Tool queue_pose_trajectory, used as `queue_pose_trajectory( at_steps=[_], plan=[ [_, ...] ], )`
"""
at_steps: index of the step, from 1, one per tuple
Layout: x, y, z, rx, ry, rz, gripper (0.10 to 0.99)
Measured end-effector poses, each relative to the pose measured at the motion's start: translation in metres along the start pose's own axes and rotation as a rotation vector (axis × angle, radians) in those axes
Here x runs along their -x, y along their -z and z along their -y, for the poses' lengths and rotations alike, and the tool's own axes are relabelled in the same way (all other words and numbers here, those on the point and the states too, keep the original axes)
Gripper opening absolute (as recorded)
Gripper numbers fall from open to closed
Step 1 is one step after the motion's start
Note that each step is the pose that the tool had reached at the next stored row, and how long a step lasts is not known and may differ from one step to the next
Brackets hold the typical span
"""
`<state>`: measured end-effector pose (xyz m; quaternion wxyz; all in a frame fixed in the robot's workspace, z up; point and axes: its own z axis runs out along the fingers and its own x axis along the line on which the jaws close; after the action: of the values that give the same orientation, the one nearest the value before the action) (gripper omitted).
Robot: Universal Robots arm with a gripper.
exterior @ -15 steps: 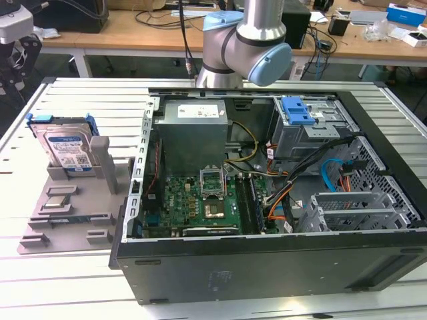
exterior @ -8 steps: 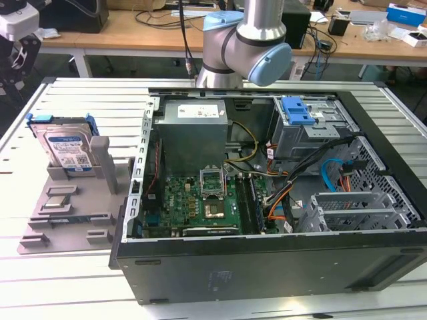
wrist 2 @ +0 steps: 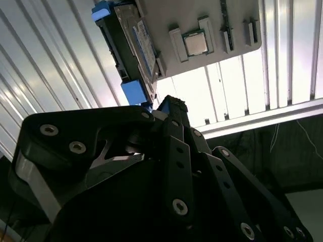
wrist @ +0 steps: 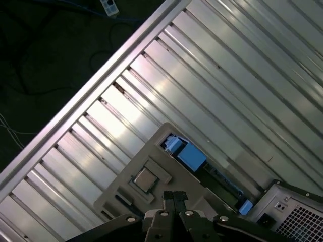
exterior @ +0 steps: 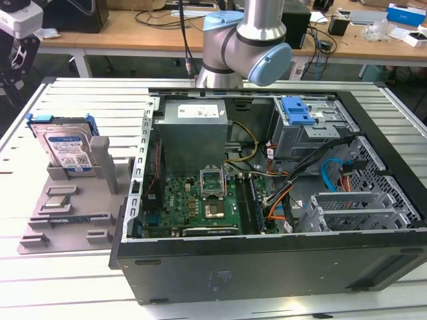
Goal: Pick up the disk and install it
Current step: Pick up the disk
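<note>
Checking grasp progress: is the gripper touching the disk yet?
Apart. Exterior view: the disk stands in its grey holder, nothing against it; first wrist view: the gripper hangs well above.

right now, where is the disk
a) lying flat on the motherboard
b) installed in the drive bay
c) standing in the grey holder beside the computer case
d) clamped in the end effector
c: the disk stands propped in the grey holder on the table, at the exterior view's left of the open computer case, outside it.
</note>
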<state>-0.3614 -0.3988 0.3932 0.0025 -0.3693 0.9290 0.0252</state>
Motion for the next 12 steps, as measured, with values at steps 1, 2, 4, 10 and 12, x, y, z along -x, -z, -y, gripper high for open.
queue_pose_trajectory(
  at_steps=[1,2,4,10,12],
  plan=[
    [0.0000,0.0000,0.0000,0.000,0.018,-0.0009,0.106],
    [0.0000,0.0000,0.0000,0.001,0.029,-0.0013,0.106],
    [0.0000,0.0000,0.0000,0.001,0.053,-0.0025,0.106],
    [0.0000,0.0000,0.0000,0.004,0.154,-0.0070,0.106],
    [0.0000,0.0000,0.0000,0.004,0.180,-0.0081,0.106]
  ],
)
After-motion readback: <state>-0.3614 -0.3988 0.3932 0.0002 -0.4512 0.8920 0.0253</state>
